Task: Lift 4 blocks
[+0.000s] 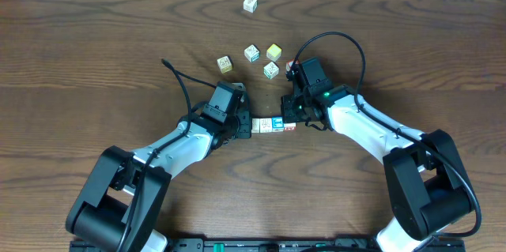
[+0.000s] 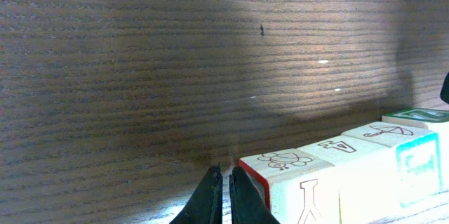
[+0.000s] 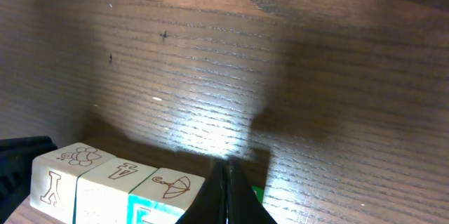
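Observation:
Four cream alphabet blocks (image 1: 269,124) form one tight row between my two grippers. In the left wrist view the row runs from a red-edged block (image 2: 280,162) past a "4" and an umbrella block to a green "Z" block (image 2: 415,116). My left gripper (image 2: 224,194) (image 1: 246,124) is shut, its tip against the row's left end. The right gripper (image 3: 226,185) (image 1: 294,118) is shut too, pressed on the right end, hiding most of the green block (image 3: 257,194). Whether the row touches the table I cannot tell.
Loose cubes lie behind the grippers: one far back (image 1: 250,3), a tan one (image 1: 225,63), a printed one (image 1: 251,52), a yellow-faced one (image 1: 273,51) and another (image 1: 271,69). A red cube (image 1: 290,65) peeks out by the right wrist. Cables loop above both arms.

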### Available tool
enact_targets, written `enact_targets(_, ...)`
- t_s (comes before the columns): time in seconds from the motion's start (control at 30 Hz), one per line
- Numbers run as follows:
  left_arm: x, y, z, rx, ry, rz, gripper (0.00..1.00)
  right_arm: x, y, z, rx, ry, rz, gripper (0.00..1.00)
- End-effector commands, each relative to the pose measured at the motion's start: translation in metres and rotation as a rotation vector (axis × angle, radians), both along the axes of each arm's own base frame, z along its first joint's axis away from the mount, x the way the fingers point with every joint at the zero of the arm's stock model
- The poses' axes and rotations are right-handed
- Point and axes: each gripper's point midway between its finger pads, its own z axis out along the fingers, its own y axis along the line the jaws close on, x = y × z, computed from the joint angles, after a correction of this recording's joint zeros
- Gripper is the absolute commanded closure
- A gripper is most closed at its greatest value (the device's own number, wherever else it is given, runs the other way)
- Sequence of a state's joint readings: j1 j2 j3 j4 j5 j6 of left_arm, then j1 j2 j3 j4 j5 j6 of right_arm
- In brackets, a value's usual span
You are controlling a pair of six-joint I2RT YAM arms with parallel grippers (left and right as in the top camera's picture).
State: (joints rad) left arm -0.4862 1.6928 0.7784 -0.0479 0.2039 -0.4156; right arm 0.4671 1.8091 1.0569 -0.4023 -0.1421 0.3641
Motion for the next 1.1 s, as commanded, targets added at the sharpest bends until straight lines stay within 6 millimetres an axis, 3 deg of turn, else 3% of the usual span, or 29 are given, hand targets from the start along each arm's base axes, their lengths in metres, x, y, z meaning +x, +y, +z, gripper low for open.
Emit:
enact_targets(0.0, 0.0059, -0.0018, 0.0036, -0.001, -0.013, 0.005, 0.93, -0.0009, 0.0004, -0.0036, -0.007, 0.007, -0.01, 0.99)
enact_targets(1.07, 0.0063, -0.0013, 0.0036, 0.002, -0.014, 0.007, 0.93, -0.0066, 0.0048, -0.0039, 0.018, 0.034, 0.005, 0.99)
